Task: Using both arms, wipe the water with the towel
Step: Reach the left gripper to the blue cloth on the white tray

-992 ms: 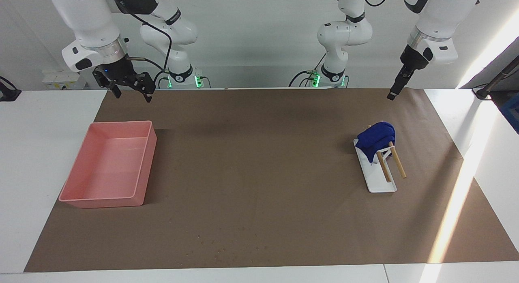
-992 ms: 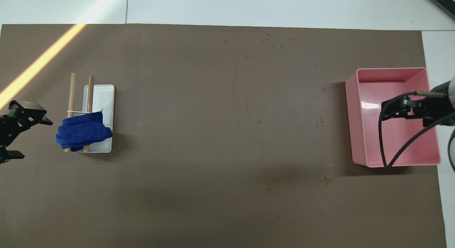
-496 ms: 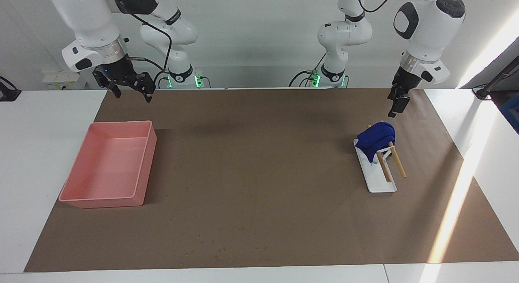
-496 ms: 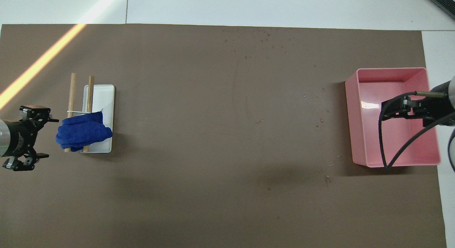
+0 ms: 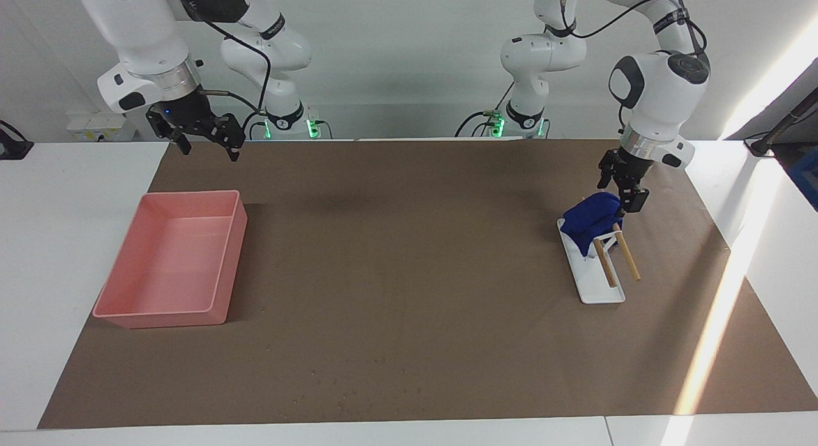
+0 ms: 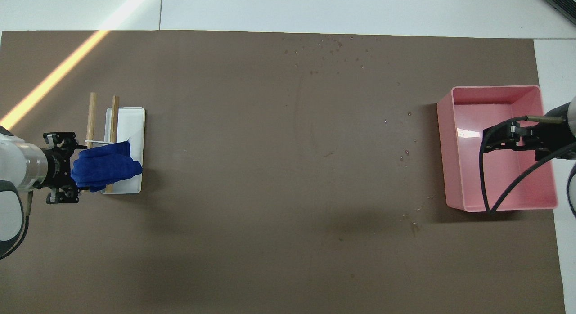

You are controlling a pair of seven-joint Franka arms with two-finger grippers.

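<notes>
The blue towel [image 5: 591, 219] lies bundled on a small wooden rack [image 5: 629, 261] over a white tray [image 5: 601, 286] toward the left arm's end of the table; it also shows in the overhead view [image 6: 105, 168]. My left gripper [image 5: 621, 192] is open and low at the towel's edge, fingers either side of it [image 6: 67, 168]; I cannot tell if it touches. My right gripper [image 5: 206, 139] is open and empty, waiting in the air over the pink tray [image 5: 233, 254]. Water drops [image 5: 358, 385] dot the mat far from the robots [image 6: 333, 48].
The pink tray's wall [image 6: 443, 147] stands toward the right arm's end. A few more drops [image 6: 405, 150] lie on the brown mat [image 6: 270, 192] beside the pink tray. A sunlit stripe crosses the mat near the left arm's end.
My left arm has come down and moved in to the towel, from high above the mat to the towel's edge. The right arm has not moved.
</notes>
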